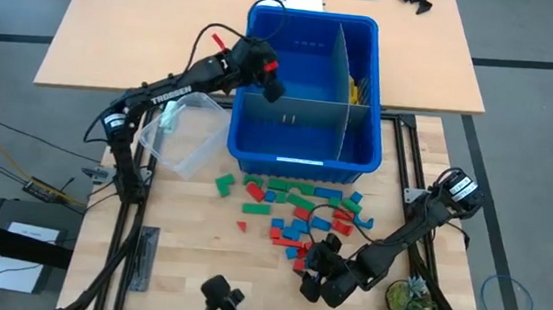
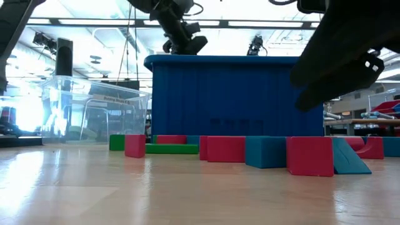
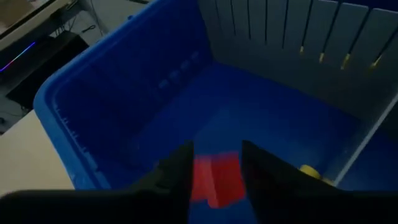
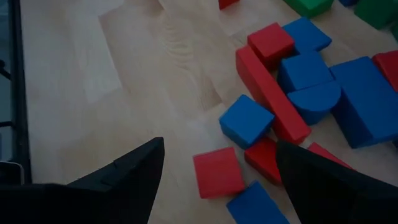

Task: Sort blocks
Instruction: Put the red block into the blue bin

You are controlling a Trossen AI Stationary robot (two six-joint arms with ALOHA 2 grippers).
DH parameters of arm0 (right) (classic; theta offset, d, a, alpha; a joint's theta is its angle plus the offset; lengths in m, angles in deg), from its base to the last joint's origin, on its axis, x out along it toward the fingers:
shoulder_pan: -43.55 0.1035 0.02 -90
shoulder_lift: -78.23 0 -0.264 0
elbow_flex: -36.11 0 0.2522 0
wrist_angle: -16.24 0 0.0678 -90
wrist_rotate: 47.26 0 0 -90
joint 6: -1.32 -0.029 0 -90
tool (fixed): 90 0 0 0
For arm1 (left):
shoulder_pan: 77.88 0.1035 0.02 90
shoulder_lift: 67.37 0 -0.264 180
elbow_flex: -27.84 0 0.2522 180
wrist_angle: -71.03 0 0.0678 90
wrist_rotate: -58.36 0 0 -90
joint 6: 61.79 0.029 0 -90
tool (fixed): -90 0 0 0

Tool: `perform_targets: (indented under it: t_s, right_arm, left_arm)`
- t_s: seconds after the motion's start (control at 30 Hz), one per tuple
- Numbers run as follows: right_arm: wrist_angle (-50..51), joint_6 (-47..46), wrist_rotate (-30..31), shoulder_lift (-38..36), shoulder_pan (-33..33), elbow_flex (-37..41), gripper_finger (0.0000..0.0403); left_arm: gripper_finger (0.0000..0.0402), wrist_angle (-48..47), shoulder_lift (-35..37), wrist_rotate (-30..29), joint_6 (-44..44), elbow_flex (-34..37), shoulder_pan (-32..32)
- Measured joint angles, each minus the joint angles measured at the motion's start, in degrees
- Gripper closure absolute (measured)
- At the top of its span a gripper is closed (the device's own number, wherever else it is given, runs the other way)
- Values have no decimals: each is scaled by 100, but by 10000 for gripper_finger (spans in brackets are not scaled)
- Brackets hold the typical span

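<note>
Two arms are at work in front of you. The left gripper (image 3: 214,177) hangs over the big left compartment of the blue bin (image 1: 256,155), and its fingers are letting go of a red block (image 3: 216,179). Some yellow blocks (image 1: 355,87) lie in the far right compartment, behind the grey divider (image 1: 335,80). The right gripper (image 4: 217,171) is low over the near edge of the surface (image 1: 179,237), with its fingers wide apart and nothing between them. Most blocks (image 1: 297,212), red, blue and green, are scattered on the surface just before the bin. A clear tub (image 1: 183,132) stands beside the bin's left wall.
</note>
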Motion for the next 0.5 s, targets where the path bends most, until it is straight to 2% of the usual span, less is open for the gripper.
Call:
perform_targets:
  t_s: [0.1,0.2,0.37,0.5]
  right_arm:
    - [-10,-7,-19,3,-32,16,96]
    - [-20,-5,-84,3,-74,14,96]
    - [-61,72,-208,3,-115,15,96]
    - [-71,90,-229,3,-111,17,96]
  left_arm:
    - [224,-145,60,38,13,2,-17]
    - [208,-307,288,171,48,0,-182]
    - [208,-727,929,205,309,0,-801]
    - [211,-1531,1415,233,318,0,-1527]
